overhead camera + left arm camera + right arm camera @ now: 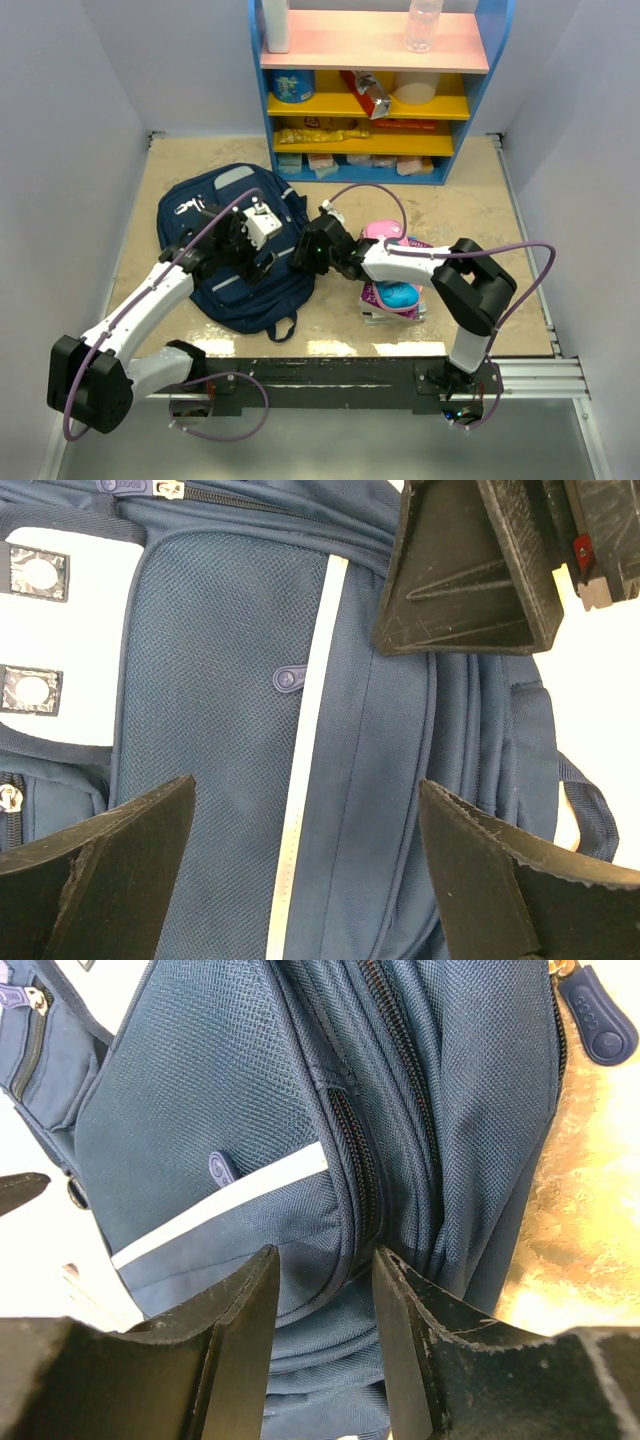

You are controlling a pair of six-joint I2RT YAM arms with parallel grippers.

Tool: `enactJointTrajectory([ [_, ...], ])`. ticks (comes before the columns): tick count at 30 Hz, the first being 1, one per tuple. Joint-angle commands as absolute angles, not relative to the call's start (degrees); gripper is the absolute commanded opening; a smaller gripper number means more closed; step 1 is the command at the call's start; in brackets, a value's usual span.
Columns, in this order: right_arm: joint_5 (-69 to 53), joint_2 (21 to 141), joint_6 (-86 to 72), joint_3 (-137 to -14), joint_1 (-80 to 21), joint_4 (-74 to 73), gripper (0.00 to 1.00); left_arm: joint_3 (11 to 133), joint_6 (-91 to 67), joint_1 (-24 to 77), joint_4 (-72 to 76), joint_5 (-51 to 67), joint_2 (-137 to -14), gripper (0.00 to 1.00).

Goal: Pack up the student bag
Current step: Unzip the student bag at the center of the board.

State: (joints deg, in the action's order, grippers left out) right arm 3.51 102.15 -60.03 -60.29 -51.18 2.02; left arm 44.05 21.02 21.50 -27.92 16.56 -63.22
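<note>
Top external view first: the student bag [240, 300] lies flat on the table [480, 220], left of centre, right up by the blue shelf unit [375, 60], and you have both arms over it. Your left arm stretches up from its base and bends at the elbow, its wrist tipped down so the left gripper [252, 262] hangs above the middle of the bag. Your right arm reaches across from the right, forearm nearly level, passing just in front of the pink pencil case [385, 235], with the right gripper [305, 250] at the bag's right edge.

On the left wrist camera, your left gripper [305, 790] is released: the fingers [120, 850] are spread wide, with only navy mesh and the pale stripe [300, 780] below them and nothing held. One of the right arm's black fingers shows at the top of that view, close by.

On the right wrist camera, your right gripper [325, 1255] is pinched in on the bag: a fold of navy fabric beside the zipper [360, 1160] runs down into the narrow gap between the fingers [240, 1310].
</note>
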Motion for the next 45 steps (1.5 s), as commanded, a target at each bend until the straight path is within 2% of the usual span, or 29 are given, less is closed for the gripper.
enactJointTrajectory([
  [1, 1.68, 100.81, -62.22, -61.87, -51.06, 6.94, 0.45, 42.72, 20.83, 21.88, -26.02, 16.26, -61.61, 0.97],
  [3, 1.41, 100.29, -62.84, -62.22, -51.06, 7.03, 0.43, 41.93, 20.48, 22.06, -25.14, 15.21, -61.52, 1.0],
  [17, -2.11, 98.96, -66.71, -61.17, -50.98, 13.53, 0.38, 41.4, 20.83, 22.76, -24.17, 14.94, -61.96, 1.0],
  [33, -3.87, 99.58, -66.36, -63.19, -50.63, 15.38, 0.38, 39.82, 22.41, 23.64, -20.74, 8.53, -62.84, 1.0],
  [42, -5.01, 99.67, -68.03, -63.19, -49.75, 18.37, 0.37, 38.94, 22.5, 24.52, -20.39, 8.88, -63.28, 1.0],
  [45, -5.18, 99.84, -67.68, -63.72, -49.75, 17.76, 0.36, 38.94, 22.67, 24.52, -19.69, 7.56, -63.46, 0.97],
])
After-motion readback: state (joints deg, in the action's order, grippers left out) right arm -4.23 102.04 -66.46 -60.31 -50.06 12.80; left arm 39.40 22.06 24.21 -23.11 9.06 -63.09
